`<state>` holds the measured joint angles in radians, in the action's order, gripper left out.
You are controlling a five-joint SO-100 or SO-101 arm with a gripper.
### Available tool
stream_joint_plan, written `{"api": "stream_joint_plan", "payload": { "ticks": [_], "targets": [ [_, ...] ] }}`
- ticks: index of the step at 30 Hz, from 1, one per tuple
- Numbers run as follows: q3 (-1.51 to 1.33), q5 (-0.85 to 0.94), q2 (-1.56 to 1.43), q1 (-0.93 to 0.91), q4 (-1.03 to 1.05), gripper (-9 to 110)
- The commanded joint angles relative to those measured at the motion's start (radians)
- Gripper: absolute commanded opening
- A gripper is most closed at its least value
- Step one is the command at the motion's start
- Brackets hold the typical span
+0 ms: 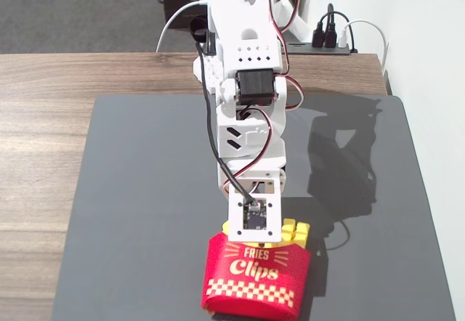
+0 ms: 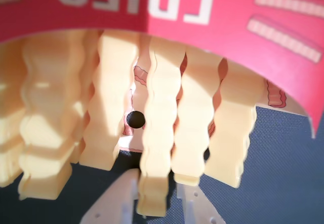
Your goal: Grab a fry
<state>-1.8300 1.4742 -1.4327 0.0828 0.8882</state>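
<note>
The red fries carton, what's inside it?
Wavy yellow fries stick out of the red carton. The carton wall hides their lower ends, and the gripper straddles one fry.

I take this for a home or small office room. A wood-grain table [image 1: 58, 118] carries a dark mat [image 1: 145, 212] that nearly reaches its right edge, against a plain white wall [image 1: 421, 59]. Past the far edge I see grey carpet [image 1: 73, 9] and a power strip [image 1: 330, 41] with plugs at the far right corner.
</note>
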Motion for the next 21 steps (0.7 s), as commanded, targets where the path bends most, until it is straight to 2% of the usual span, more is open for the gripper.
{"api": "stream_joint_plan", "payload": {
  "ticks": [1,10,21],
  "targets": [
    [0.048,-0.008,-0.005,0.012,-0.014,7],
    [0.048,-0.034,-0.014,0.017,-0.014,1],
    [-0.014,-0.051,-0.098,0.025,0.015,1]
  ]
}}
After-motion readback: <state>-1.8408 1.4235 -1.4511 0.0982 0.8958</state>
